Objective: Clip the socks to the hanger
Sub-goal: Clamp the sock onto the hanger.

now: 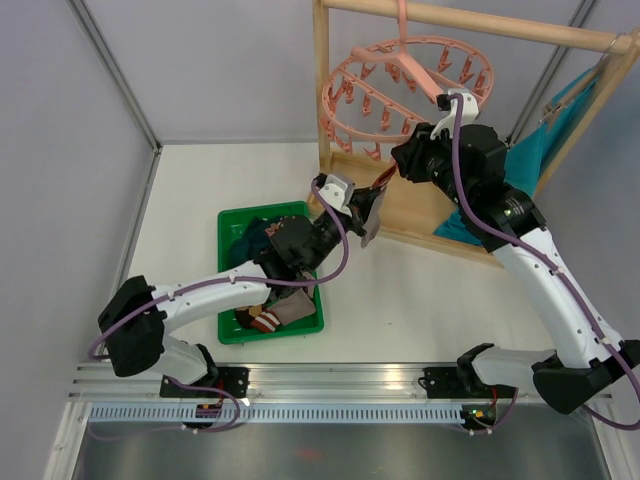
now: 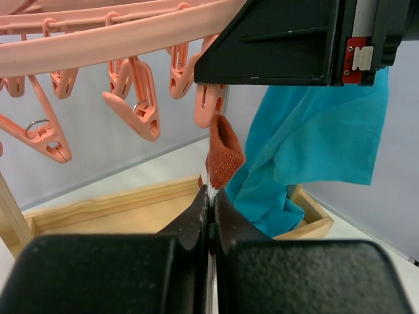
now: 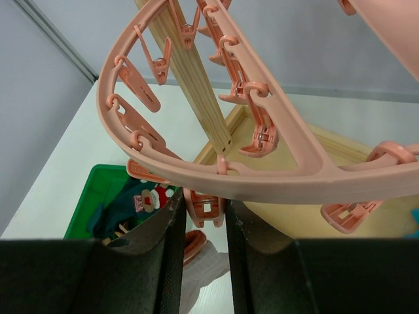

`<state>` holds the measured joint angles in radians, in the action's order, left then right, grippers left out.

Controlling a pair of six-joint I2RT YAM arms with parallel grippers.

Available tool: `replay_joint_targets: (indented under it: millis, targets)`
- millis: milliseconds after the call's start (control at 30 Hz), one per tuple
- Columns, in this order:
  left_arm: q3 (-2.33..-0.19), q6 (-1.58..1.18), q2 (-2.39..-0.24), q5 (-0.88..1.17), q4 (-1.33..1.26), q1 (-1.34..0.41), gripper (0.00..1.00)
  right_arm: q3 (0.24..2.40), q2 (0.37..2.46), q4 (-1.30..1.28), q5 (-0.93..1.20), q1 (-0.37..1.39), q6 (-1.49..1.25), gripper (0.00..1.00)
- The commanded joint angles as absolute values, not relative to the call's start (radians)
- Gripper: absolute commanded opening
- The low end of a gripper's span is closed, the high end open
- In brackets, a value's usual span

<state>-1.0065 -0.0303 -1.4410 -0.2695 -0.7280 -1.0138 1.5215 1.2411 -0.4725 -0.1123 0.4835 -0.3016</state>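
Pink hanger [image 1: 405, 85]: plastic ring w/ many dangling pegs, hung on the wooden rail frame [image 1: 321, 100] at 1 o'clock in the top view.
Left claw [image 2: 211, 199]: pinched right together on a sock [image 2: 224, 160], fabric caught betw. the tips; it sits above the counter [image 1: 200, 190], at 6 o'clock of the ring.
Sock: rust-red knit end stands up past the tips & reaches the lower end of one peg [image 2: 209, 108]; can't tell if it sits inside the peg's mouth. The pale grey rest hangs below, seen in the right wrist view.
Right claw [image 3: 205, 203]: up at the ring's 4 o'clock edge, fingers [image 3: 171, 242] either side of that same peg, pads against it, gap just peg-wide.
Other socks [image 3: 147, 199]: in the green bin [image 1: 227, 280] at 8 o'clock on the counter; dark teal one w/ red-white motif on top, striped-cuff one at the bin's 6 o'clock end.
Teal cloth [image 2: 314, 137]: draped on the frame, at 3 o'clock of the hanger.
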Motion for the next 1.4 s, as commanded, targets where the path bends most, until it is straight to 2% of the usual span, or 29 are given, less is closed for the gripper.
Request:
replay_joint_targets:
  millis: [0,667,1367]
  targets:
    - [-1.014,0.026,-1.459,-0.324,-0.844,-1.028,0.02,1.568,1.249,-0.477,-0.146,0.494,-0.333,0.0]
    - [-0.985,0.015,-1.476,-0.365,-0.848,-1.029,0.02,1.597,1.256,-0.5,-0.201,0.514,-0.328,0.0]
    - [-1.054,0.012,-1.545,-0.387,-0.864,-1.028,0.02,1.612,1.275,-0.532,-0.218,0.525,-0.339,0.0]
